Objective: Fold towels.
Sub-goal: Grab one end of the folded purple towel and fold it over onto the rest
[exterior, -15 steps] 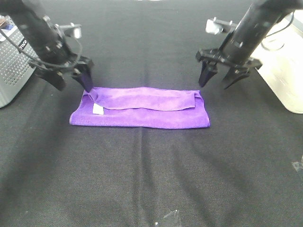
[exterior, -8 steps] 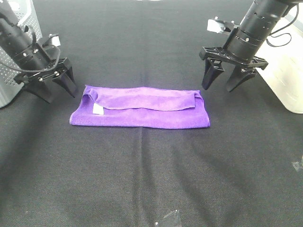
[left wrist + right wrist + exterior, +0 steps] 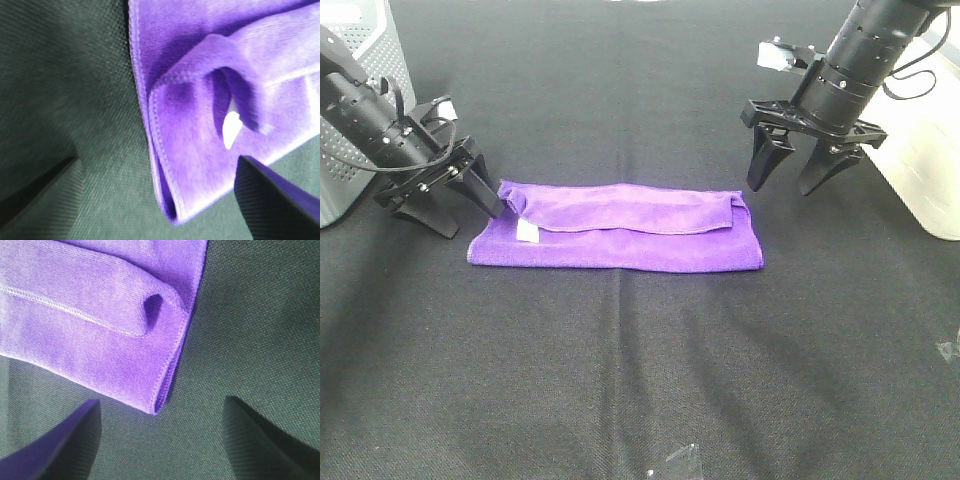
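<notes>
Black fabric surface (image 3: 640, 380), flat. Purple towel (image 3: 620, 235) lies mid-surface, folded into a long strip, with the top flap stopping short of the near edge. My right fingers (image 3: 761, 158) are spread, holding nothing, just behind the towel's right end and clear of it. My left fingers (image 3: 485, 192) are spread too, low at the towel's left end. One tip is at the far-left corner; can't tell if it touches. Small white tag (image 3: 527, 231) sits near the left end.

Purple towel (image 3: 620, 235), black tablecloth (image 3: 640, 380)
</notes>
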Controlling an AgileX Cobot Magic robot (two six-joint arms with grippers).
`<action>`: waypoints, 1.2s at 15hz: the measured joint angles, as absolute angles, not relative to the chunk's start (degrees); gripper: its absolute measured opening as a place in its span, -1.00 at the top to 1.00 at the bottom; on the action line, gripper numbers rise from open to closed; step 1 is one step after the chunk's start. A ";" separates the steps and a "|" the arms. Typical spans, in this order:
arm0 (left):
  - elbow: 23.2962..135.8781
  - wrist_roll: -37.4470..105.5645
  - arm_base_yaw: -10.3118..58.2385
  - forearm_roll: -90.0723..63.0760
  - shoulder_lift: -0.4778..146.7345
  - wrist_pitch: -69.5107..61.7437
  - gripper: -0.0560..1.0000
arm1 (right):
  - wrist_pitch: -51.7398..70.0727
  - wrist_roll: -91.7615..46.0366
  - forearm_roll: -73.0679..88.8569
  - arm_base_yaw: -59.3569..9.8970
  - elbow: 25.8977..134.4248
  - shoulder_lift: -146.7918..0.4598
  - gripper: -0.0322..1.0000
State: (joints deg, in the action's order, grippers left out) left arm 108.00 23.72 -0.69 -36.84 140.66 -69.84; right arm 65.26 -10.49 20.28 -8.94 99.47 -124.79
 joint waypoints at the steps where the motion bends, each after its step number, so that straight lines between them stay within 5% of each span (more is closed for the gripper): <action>1: 108.17 23.72 -0.69 -37.07 140.95 -70.02 -0.57 | 65.26 -10.49 20.28 -8.94 99.47 -124.79 -0.35; 15: 114.59 20.91 7.22 -42.28 145.82 -71.22 -0.50 | 65.49 -10.49 20.34 -8.94 99.47 -124.79 -0.35; 18: 116.25 19.48 7.62 -39.02 146.68 -71.05 0.05 | 65.49 -10.49 20.34 -8.94 99.47 -124.79 -0.35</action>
State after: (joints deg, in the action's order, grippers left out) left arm 116.25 19.48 7.62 -39.02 146.68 -71.05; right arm 65.49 -10.49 20.34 -8.94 99.47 -124.79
